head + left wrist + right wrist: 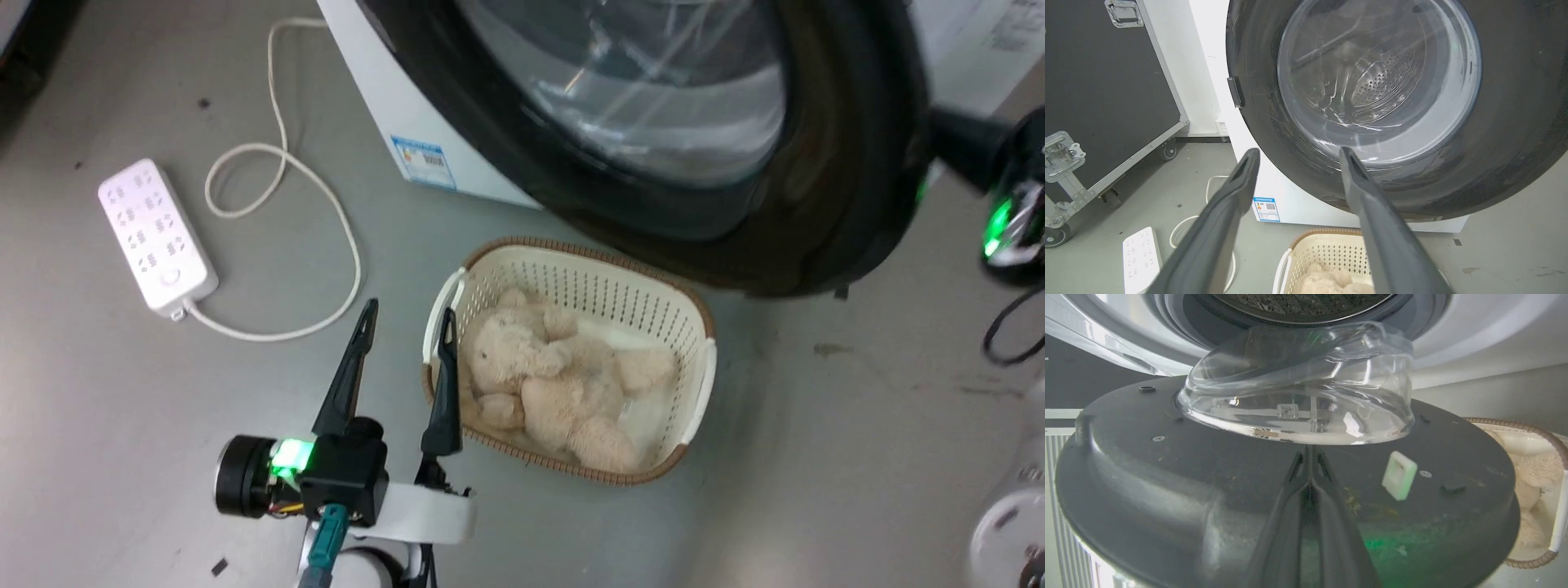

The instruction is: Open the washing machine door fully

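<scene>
The washing machine door (841, 163) is a big glossy black disc with a clear glass centre, swung partway out from the white machine (392, 98). The left wrist view faces the door's (1515, 122) outer side, and the steel drum shows through the glass. My left gripper (408, 310) hangs open and empty above the floor, well short of the door, its two fingers spread (1298, 153). My right gripper (1308, 451) is shut with nothing in it. Its tips rest against the door's dark inner face (1167, 469), just below the bulging glass bowl (1298, 396). In the head view the door hides those fingers, and the right wrist (1008, 224) shows beside its rim.
A cream basket (694, 318) holding a beige plush bear (547, 376) sits on the floor under the door's lower edge. A white power strip (155, 233) with a looped cord (326, 196) lies to the left. A black wheeled case (1098, 90) stands left of the machine.
</scene>
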You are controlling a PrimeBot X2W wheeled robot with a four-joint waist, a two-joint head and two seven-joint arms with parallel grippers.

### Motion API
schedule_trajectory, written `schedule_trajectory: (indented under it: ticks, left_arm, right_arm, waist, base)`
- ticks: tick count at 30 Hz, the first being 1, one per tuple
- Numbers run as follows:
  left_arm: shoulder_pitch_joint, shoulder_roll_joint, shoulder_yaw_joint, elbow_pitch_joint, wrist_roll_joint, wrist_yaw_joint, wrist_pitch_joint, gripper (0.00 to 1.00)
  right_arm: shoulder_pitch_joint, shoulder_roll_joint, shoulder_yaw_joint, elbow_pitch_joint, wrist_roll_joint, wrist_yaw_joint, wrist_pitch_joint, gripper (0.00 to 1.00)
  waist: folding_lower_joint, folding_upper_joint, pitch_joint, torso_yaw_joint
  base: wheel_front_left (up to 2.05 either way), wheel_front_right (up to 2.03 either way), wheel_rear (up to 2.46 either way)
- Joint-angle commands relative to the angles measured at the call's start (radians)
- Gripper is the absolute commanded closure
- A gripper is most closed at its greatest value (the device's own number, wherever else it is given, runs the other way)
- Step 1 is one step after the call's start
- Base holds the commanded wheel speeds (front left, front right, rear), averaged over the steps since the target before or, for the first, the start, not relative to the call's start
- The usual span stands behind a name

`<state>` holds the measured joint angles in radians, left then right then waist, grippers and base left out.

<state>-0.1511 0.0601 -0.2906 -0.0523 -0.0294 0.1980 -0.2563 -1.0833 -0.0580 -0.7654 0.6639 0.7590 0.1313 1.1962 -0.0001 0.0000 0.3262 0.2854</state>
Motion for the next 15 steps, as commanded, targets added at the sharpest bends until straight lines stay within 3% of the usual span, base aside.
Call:
schedule_trajectory:
  ticks: [1,8,15]
  left_arm:
    - [0.022,0.011,0.003,0.005,0.004,-0.007,-0.006,0.00]
    - [0.080,0.024,0.009,0.018,0.004,-0.020,-0.006,0.00]
    - [0.129,0.034,0.013,0.030,-0.002,-0.041,-0.006,0.00]
  right_arm:
    - [0.051,0.008,0.031,0.013,0.040,-0.001,0.009,1.00]
    - [0.233,0.008,0.248,0.031,0.257,-0.001,0.013,1.00]
    - [0.402,0.008,0.566,-0.017,0.517,-0.001,-0.049,1.00]
  waist:
    - [0.0001,0.0000,-0.049,-0.009]
    - [0.0001,0.0000,-0.140,-0.009]
    - [0.0001,0.0000,-0.189,-0.005]
  base:
    - [0.00,0.00,0.00]
    - [0.00,0.00,0.00]
    - [0.00,0.00,0.00]
